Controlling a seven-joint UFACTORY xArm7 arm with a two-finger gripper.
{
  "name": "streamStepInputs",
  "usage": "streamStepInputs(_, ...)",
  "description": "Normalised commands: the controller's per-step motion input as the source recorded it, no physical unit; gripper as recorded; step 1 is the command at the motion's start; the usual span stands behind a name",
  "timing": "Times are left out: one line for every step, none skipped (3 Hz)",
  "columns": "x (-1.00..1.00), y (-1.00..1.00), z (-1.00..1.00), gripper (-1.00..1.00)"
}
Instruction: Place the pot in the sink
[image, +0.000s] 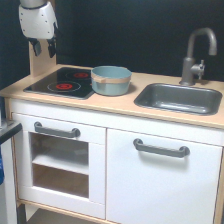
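With the hand (44, 48) hanging open and empty above the stovetop (62, 82), well clear of the pot (110, 80) sitting between stovetop and sink (179, 98), a grasp on its curved rim may slip.

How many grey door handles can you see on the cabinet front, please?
2: one handle on the glazed door below the stovetop, another handle on the solid door below the sink. None appears hidden.

black stovetop (62, 82) with 2 red rings, grey faucet (196, 55), 2 cabinet handles (161, 148).
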Motion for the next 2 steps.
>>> streamStepInputs(0.84,0.01,-0.07,1.00)
streamStepInputs(0.93,0.15,-0.04,1.00)
